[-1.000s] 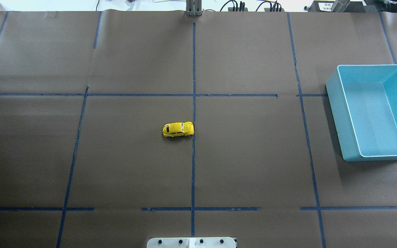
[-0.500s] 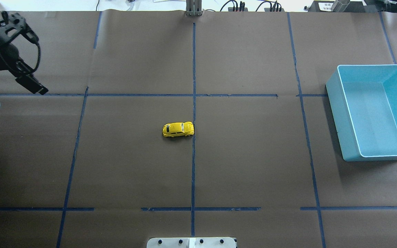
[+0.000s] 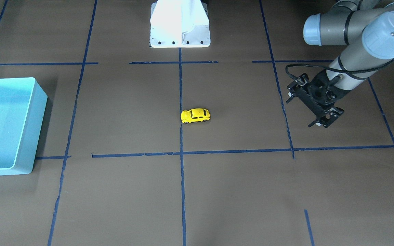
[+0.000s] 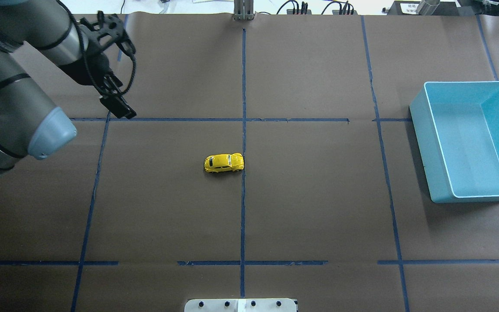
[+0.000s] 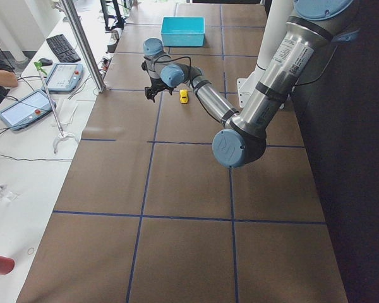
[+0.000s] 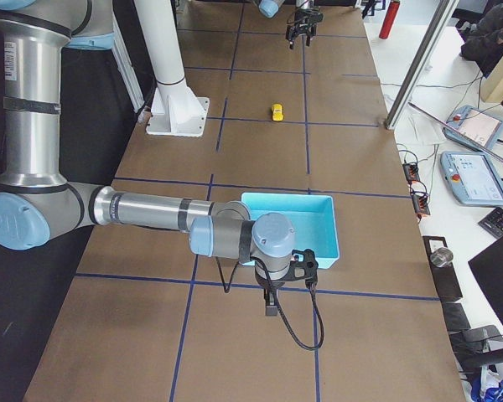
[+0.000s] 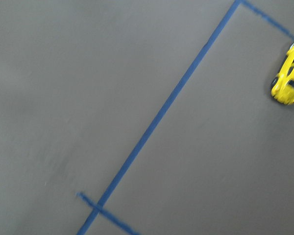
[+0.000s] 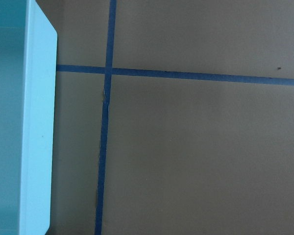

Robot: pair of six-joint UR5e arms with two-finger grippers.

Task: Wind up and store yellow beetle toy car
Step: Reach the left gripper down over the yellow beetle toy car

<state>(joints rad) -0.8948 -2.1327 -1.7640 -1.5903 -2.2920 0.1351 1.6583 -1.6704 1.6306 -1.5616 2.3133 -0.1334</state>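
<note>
The yellow beetle toy car (image 4: 224,163) stands on its wheels near the middle of the brown table, beside the centre tape line. It also shows in the front view (image 3: 195,115) and at the right edge of the left wrist view (image 7: 289,73). My left gripper (image 4: 114,69) hovers open and empty over the far left part of the table, well away from the car; it also shows in the front view (image 3: 308,107). My right gripper (image 6: 272,301) shows only in the right side view, next to the blue bin; it is open.
An empty light blue bin (image 4: 422,143) stands at the right side of the table, also visible in the front view (image 3: 36,119) and the right wrist view (image 8: 39,122). Blue tape lines divide the brown table cover. The white robot base (image 3: 180,30) stands at the near edge.
My left arm has come in from the left edge of the overhead view and moved right over the table. The car and the bin have not moved.
</note>
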